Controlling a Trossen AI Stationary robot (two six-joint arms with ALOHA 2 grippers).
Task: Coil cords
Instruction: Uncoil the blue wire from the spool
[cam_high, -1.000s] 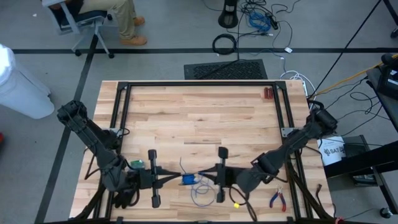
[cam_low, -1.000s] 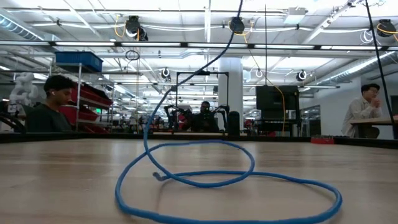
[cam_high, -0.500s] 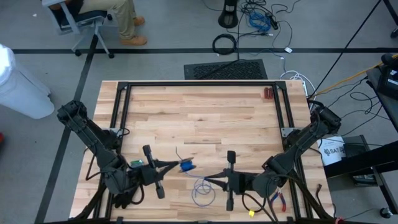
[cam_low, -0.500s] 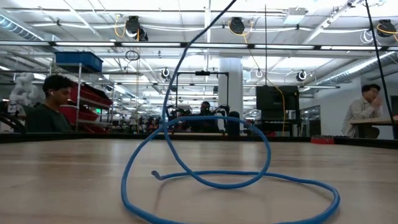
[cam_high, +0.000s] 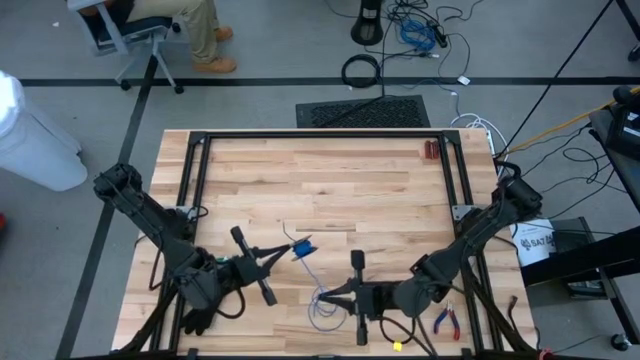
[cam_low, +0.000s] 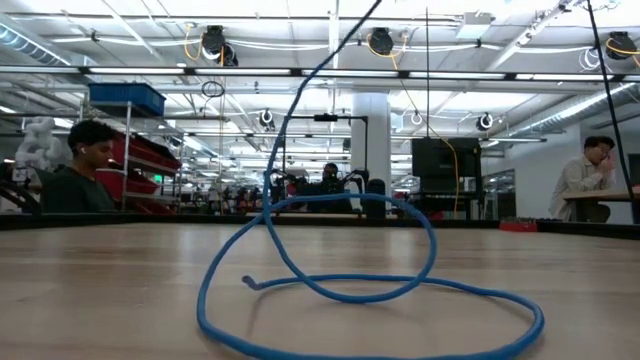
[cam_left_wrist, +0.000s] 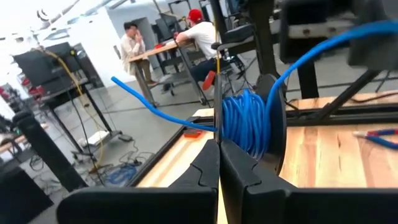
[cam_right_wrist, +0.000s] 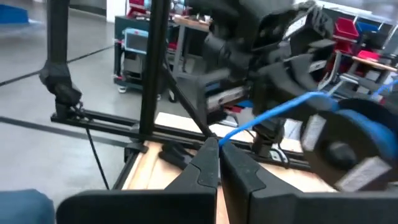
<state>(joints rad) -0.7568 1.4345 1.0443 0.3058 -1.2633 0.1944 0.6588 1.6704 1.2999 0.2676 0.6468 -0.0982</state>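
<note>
The cords (cam_high: 303, 247) are one thin blue wire. Part of it is wound into a small blue bundle, and this bundle sits at the tip of the left gripper (cam_high: 292, 250), well above the desk (cam_high: 320, 180). In the left wrist view the bundle (cam_left_wrist: 245, 121) is wound around a dark round piece just beyond the two dark fingers (cam_left_wrist: 202, 171), which are pressed together; one loose end of the wire sticks out from the bundle toward the room.

From the bundle the wire runs down to a loose loop (cam_high: 322, 308) that lies on the desk, nearer to the front edge than the bundle. In the low view this loop (cam_low: 370, 300) rests flat on the wood, and one strand rises from it and goes up out of the picture.

The right gripper (cam_high: 325, 297) is just beside the loop, on the side of the red-handled pliers (cam_high: 445, 320). In the right wrist view its fingers (cam_right_wrist: 205, 163) are closed together and the blue wire (cam_right_wrist: 273, 115) passes from their tips to the bundle, so its jaws are closed on the wire.

A black glove (cam_high: 200, 318) lies on the desk under the left arm, well apart from the bundle.
</note>
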